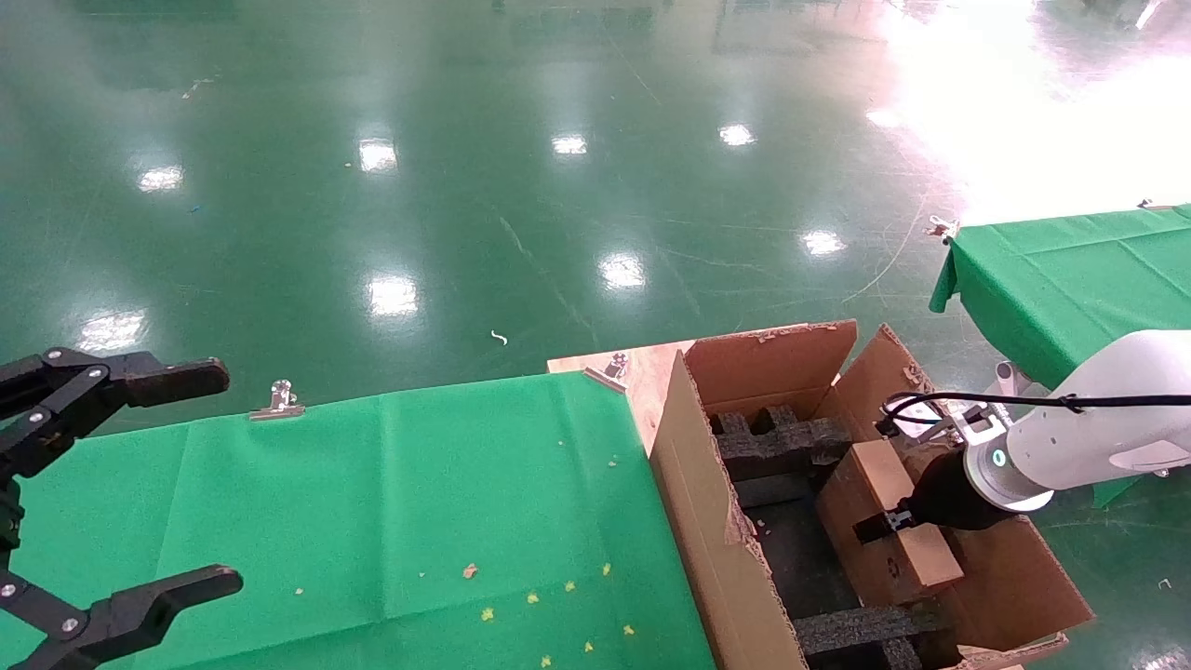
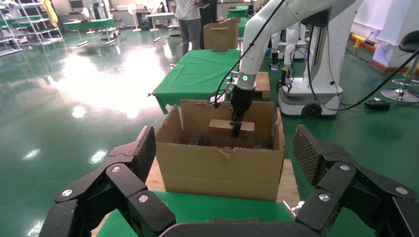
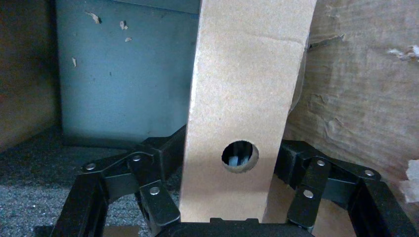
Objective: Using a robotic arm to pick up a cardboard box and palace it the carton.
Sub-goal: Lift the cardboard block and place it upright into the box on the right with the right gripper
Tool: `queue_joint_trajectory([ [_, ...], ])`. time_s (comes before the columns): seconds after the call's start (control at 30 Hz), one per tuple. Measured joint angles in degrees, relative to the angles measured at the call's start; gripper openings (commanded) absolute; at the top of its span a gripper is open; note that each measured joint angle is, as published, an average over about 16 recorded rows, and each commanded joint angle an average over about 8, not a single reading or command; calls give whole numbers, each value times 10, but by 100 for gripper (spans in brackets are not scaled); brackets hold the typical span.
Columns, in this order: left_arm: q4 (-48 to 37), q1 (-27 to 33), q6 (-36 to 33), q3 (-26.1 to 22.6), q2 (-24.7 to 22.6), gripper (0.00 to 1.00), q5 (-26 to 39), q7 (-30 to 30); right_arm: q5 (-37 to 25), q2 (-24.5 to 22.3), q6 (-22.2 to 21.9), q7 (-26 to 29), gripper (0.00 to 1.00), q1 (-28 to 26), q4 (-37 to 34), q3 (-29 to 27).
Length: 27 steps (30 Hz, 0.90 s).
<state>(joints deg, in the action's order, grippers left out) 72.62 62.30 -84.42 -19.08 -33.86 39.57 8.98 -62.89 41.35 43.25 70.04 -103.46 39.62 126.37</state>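
My right gripper [image 1: 898,521], on the white robotic arm [image 1: 1098,428], is opening on the small brown cardboard box [image 1: 879,475] and releases it inside the large carton [image 1: 693,484], above the black foam blocks [image 1: 777,445]. In the right wrist view the box [image 3: 242,98], with its round hole, sits between the black fingers [image 3: 163,153] of the right gripper [image 3: 232,163]. The left wrist view shows the carton [image 2: 220,170] with the box [image 2: 220,125] in it, being released from above. My left gripper [image 1: 228,476] is open and empty at the far left, also seen in its own view [image 2: 225,148].
A green cloth-covered table [image 1: 372,512] with metal clips [image 1: 277,400] lies left of the carton. A second green table [image 1: 1070,279] stands at the right. The carton's tall flaps [image 1: 772,358] rise around the box. Another robot base [image 2: 321,59] stands beyond the carton.
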Motion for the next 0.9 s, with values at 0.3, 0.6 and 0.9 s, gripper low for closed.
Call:
queue_joint_trajectory([
  [0.3,0,0,0,0,0,100,0,0,-3,-2,1,1,100,-6,3,2],
  [0.6,0,0,0,0,0,100,0,0,-10,-7,2,2,100,-16,12,4],
  [0.9,0,0,0,0,0,100,0,0,-21,-14,-3,9,100,-33,27,7],
])
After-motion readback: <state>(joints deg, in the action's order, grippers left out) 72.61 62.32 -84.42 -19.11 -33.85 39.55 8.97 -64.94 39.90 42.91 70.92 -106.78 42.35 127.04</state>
